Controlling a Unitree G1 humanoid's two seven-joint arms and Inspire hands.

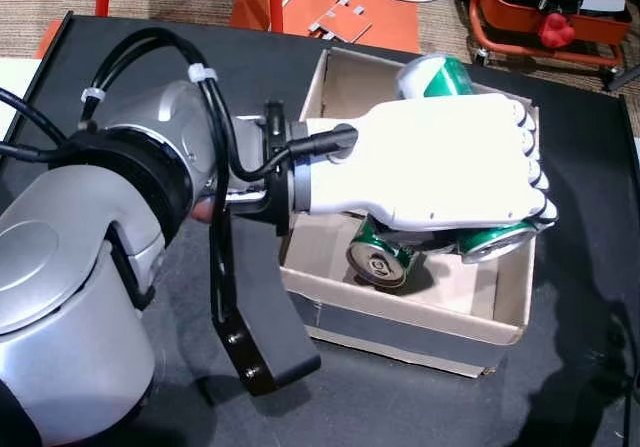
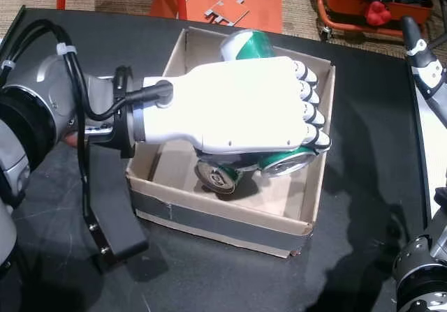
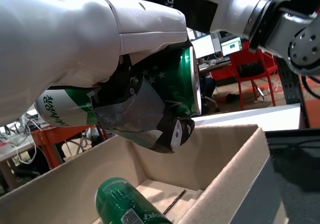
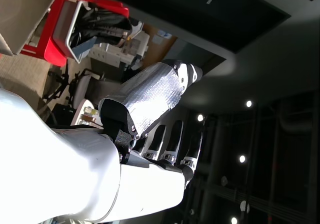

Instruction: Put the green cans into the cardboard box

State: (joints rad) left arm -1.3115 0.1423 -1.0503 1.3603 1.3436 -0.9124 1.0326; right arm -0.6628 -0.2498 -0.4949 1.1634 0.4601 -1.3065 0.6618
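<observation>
An open brown cardboard box with a grey taped front wall sits on the black worktop, flaps up. Inside it, a green aluminium can lies on its side on the box floor, silver top end facing the front wall. A second green can is held sideways above the floor in the white left hand, its rim showing below the fingers. Its other, green-and-white end shows near the box's far wall.
</observation>
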